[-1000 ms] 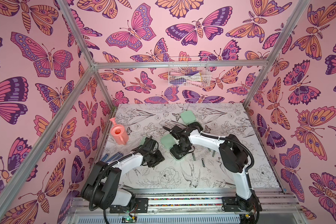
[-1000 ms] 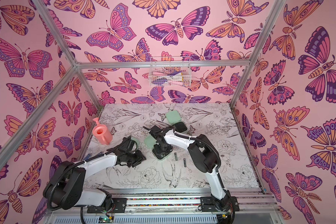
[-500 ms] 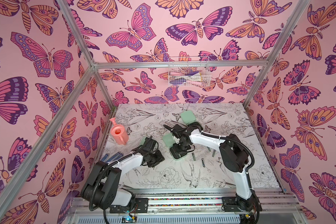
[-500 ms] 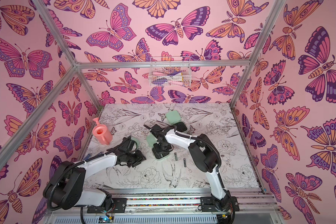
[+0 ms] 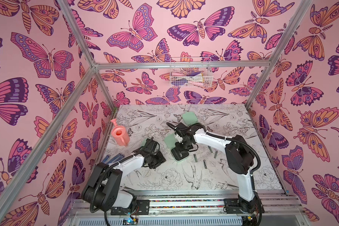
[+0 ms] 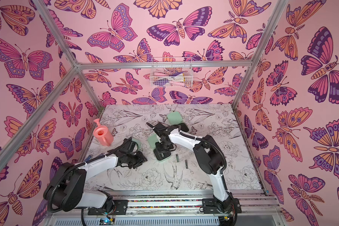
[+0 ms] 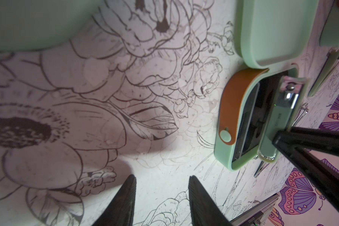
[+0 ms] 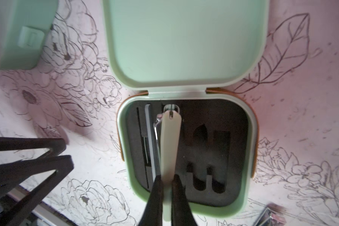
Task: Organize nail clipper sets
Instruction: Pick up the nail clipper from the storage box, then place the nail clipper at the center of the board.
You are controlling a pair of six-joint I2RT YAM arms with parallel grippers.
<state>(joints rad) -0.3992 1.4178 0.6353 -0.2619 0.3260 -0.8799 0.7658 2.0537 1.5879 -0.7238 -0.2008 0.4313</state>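
Observation:
An open mint-green case (image 8: 186, 207) of the nail clipper sets lies mid-table, its black insert (image 8: 219, 156) up and its lid (image 8: 184, 43) folded back. My right gripper (image 8: 167, 178) is shut on a pale-handled nail clipper (image 8: 169, 140) just over that insert; in both top views it hangs over the case (image 5: 179, 155). My left gripper (image 7: 162, 177) is open over bare table beside the case (image 7: 225, 152). A second case (image 5: 188, 118) lies behind the right arm. A third case (image 5: 145, 141) is partly hidden by the left gripper (image 5: 160, 159). Slim grey tools (image 5: 195, 158) lie loose.
A pink watering can (image 5: 119, 135) stands at the table's left side. More loose tools (image 5: 215, 154) lie right of the open case, near the right arm. A wire basket (image 5: 190, 75) hangs on the back wall. Something blue (image 5: 114, 157) lies at the table's left edge.
The right gripper's jaws have closed on the nail clipper above the open case. The left arm has not moved.

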